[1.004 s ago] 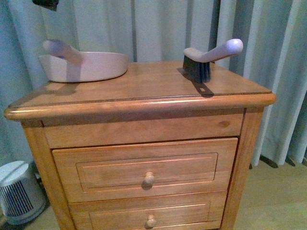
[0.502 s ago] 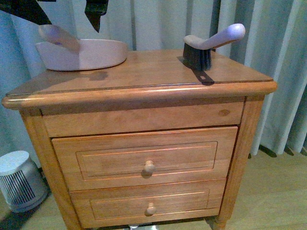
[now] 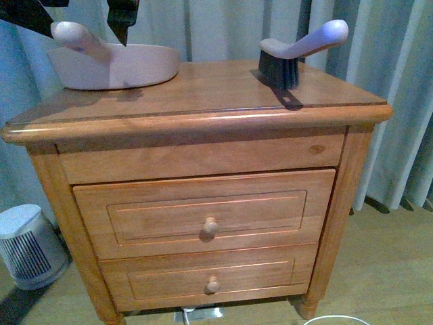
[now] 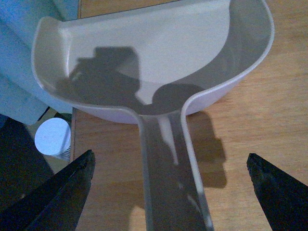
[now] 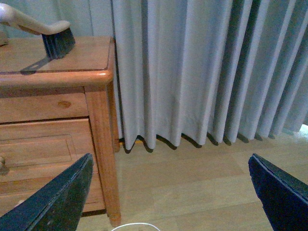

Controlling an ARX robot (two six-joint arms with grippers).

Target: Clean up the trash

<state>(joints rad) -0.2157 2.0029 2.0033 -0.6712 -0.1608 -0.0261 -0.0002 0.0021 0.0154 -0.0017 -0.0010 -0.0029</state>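
First, right claw (image 5: 171, 156): fingers spread wide, holding nothing; high, off the cabinet's right side, over the wood floor (image 5: 192, 192).

Cabinet (image 3: 203, 162): wooden, with an upper drawer (image 3: 155, 217) and a lower drawer (image 3: 162, 288), both closed, each with one round knob.

Fan (image 3: 24, 247): small, white, ribbed; on the floor left of the cabinet.

Brush (image 3: 279, 68): black bristles down on the cabinet top, right rear; pale grip slanting up to the right.

Dustpan (image 3: 128, 68): pale, on the cabinet top, left rear; dustpan handle (image 4: 168, 183) slanting up to the left.

Left claw (image 4: 169, 156): above the dustpan, fingers wide apart, one on either side of the dustpan handle and clear of it; grips nothing.

Curtain (image 3: 223, 30): pale, pleated, behind the cabinet, reaching the floor.
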